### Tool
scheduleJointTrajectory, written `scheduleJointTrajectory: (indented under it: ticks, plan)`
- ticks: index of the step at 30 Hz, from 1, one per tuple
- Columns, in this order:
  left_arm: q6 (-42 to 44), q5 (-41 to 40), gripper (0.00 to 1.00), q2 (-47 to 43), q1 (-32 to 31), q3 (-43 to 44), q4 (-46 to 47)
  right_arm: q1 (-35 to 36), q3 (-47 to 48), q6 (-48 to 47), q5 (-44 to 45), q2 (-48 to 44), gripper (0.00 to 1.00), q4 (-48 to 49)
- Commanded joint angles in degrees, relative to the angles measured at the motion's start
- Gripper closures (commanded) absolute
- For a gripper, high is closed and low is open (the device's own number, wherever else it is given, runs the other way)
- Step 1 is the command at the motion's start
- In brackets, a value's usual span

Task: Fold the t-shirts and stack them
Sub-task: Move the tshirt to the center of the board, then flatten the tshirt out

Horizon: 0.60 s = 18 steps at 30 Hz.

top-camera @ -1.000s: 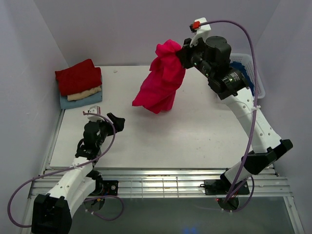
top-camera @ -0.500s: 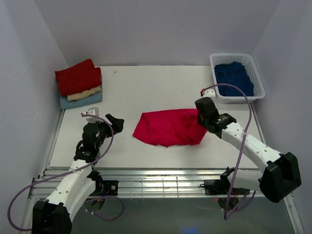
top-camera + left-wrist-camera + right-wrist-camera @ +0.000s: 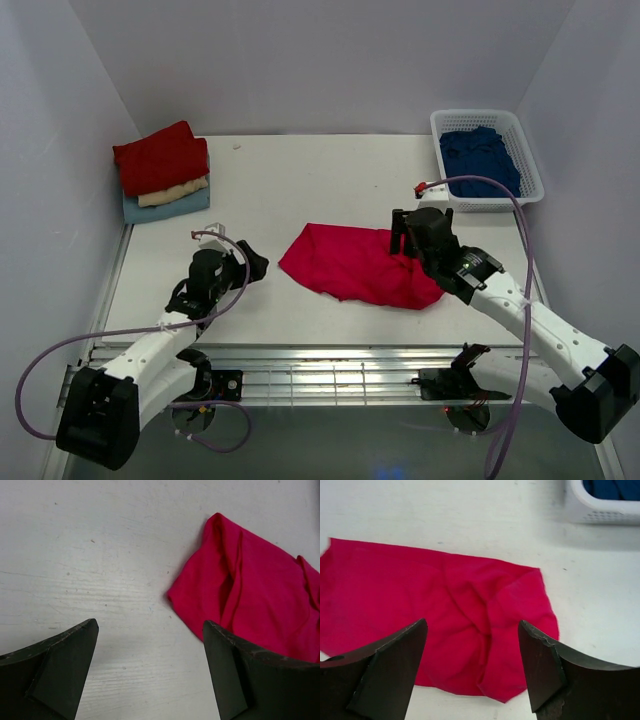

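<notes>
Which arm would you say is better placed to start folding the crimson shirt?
Right, probably. The right gripper, open, hangs directly over the shirt, which lies wrinkled on the table. The left gripper, also open, sits just short of the shirt's left corner, over bare table.

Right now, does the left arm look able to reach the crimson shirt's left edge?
Probably yes. The left gripper is open and faces the crimson shirt, whose nearest corner lies flat just ahead across bare table. The right gripper, open over the shirt's other end, does not block that side.
</notes>
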Motion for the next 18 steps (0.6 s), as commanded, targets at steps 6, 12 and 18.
scheduleJointTrajectory:
  ticks: [6, 12, 18]
  plan:
    - [0.5, -2.3, 0.06, 9.5, -4.9, 4.5, 6.4, 0.2, -4.7, -5.3, -21.6, 6.7, 0.26, 18.3]
    - [1.0, -1.3, 0.06, 10.2, -6.3, 5.5, 10.5, 0.2, 1.9, -9.9, -25.4, 21.4, 0.28, 23.5]
    - [2.1, -0.5, 0.06, 9.9, -6.9, 7.2, 10.5, 0.2, 10.8, -12.5, -28.1, 33.2, 0.31, 25.9]
